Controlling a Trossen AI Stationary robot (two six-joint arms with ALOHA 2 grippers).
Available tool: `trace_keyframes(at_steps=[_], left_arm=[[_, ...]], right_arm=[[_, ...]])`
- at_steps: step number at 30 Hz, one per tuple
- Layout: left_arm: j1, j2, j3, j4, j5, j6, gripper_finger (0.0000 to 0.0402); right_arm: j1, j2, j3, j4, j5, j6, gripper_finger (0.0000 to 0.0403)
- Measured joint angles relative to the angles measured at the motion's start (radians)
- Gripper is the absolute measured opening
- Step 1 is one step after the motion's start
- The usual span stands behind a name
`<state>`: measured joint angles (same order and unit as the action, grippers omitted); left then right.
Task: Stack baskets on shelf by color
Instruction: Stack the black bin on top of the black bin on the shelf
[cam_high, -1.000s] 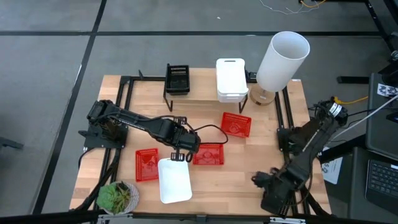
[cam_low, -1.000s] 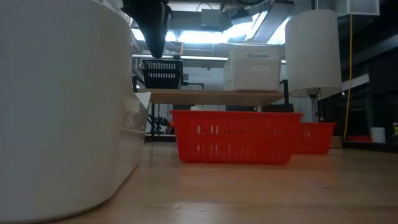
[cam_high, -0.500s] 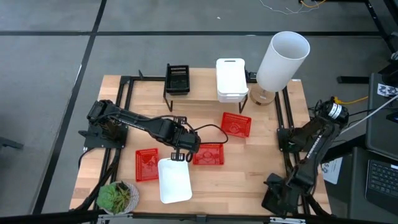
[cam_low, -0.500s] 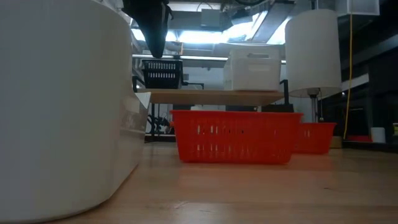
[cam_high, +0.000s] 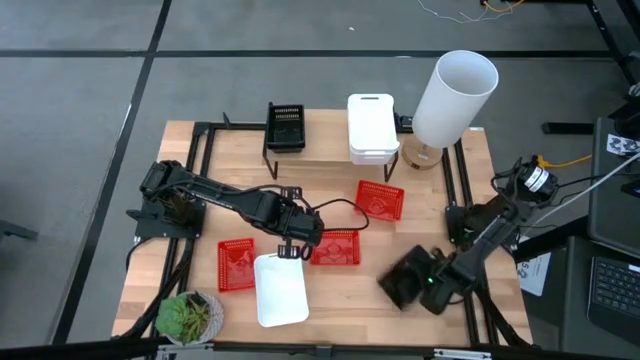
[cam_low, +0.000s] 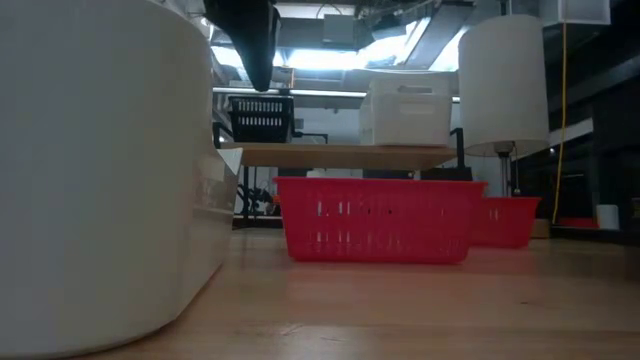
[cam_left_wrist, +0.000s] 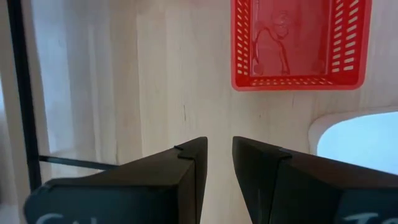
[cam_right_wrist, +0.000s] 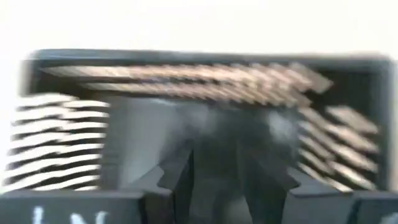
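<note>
My right gripper (cam_high: 432, 284) is over the table's near right part, shut on a black mesh basket (cam_high: 404, 284) that fills the right wrist view (cam_right_wrist: 199, 106), blurred. My left gripper (cam_high: 291, 247) hovers between the white basket (cam_high: 280, 290) and the middle red basket (cam_high: 336, 248), holding nothing, its fingers a narrow gap apart (cam_left_wrist: 219, 168). Two more red baskets (cam_high: 380, 199) (cam_high: 236, 264) lie on the table. On the shelf (cam_high: 330, 152) stand a black basket (cam_high: 286, 126) and stacked white baskets (cam_high: 371, 127). My right gripper holds the black basket at its right-hand side (cam_high: 420, 284), coming steeply down from the table's right. Blur and the fingers (cam_right_wrist: 177, 180) hide which part they are on. Whether the basket is clear of the table, I cannot tell.
A tall white cylinder (cam_high: 455, 92) stands at the shelf's right end. A green potted plant (cam_high: 190, 316) sits at the near left corner. Black frame rails run along both table sides. Bare wood lies between the red baskets and the near right edge.
My right arm has swung from the near right corner toward the table's left, and the black basket now shows over the near right part of the table.
</note>
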<state>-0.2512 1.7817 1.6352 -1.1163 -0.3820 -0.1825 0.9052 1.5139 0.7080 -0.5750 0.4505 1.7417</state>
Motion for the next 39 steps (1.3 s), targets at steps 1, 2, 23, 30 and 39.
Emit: trace_keyframes(at_steps=[1,2,23,30,39], left_arm=[[0.0,0.0,0.0,0.007,0.0,0.0,0.0069],[0.0,0.0,0.0,0.014,0.0,0.0,0.0069],[-0.007,0.0,0.0,-0.093,0.008,0.075,0.0069],[-0.008,0.0,0.0,-0.08,0.008,0.059,0.0069],[-0.006,0.0,0.0,-0.076,0.007,0.061,0.0069]], right_arm=[[-0.023,0.0,0.004,0.017,0.083,-0.032,0.0121],[-0.044,0.0,0.004,0.038,0.158,-0.079,0.0121],[-0.117,-0.006,0.261,-0.318,-0.249,-0.583,0.0121],[-0.084,-0.006,0.233,-0.657,-0.313,-0.163,0.0121],[-0.086,-0.003,0.19,-0.808,-0.324,0.031,0.0121]])
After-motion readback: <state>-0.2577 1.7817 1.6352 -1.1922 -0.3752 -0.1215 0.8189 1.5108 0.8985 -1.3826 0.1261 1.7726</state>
